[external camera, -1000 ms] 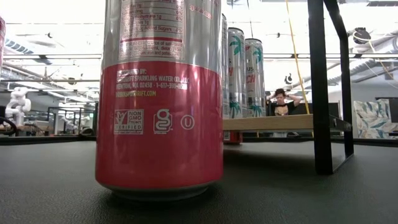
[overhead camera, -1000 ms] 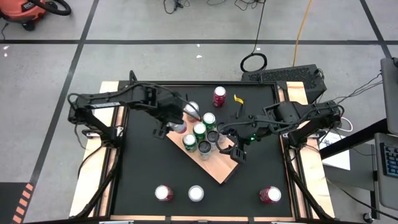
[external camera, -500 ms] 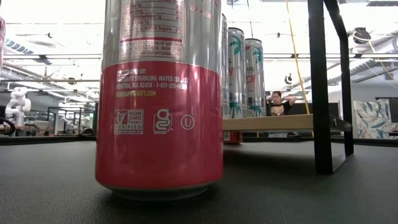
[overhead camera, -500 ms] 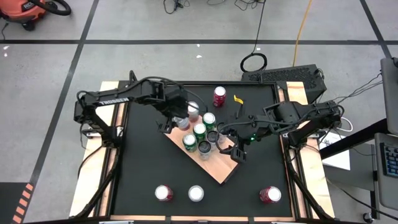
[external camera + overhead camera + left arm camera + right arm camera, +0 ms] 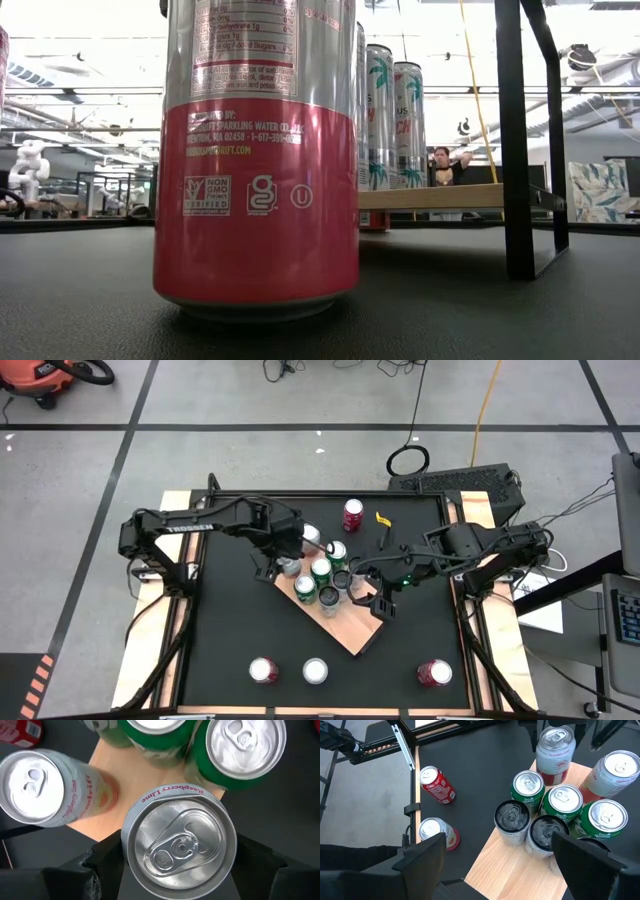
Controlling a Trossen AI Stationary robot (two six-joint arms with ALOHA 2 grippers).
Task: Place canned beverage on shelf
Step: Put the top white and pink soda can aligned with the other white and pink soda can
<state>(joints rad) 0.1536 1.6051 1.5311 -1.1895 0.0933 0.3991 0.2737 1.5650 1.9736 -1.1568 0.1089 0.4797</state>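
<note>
Shelf [image 5: 345,628] sits skewed mid-table, its upper corner crowded with cans; bare board only toward the near end. Left gripper [image 5: 177,855] clasps the Raspberry Lime can [image 5: 179,847] above that corner's edge, pale can [image 5: 37,787] just beside: likely risks are clipping neighbours or landing half off. Right gripper [image 5: 495,855], fingers spread and empty, hovers over the shelf

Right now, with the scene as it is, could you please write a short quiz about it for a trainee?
1. True or false: the left tool grips a Raspberry Lime can.
2. How many green cans stand on the shelf?
3. The right tool is: A) open, above the shelf; B) shut on a can; C) away from the table.

Key: 1 true; 2 three; 3 A.
</note>
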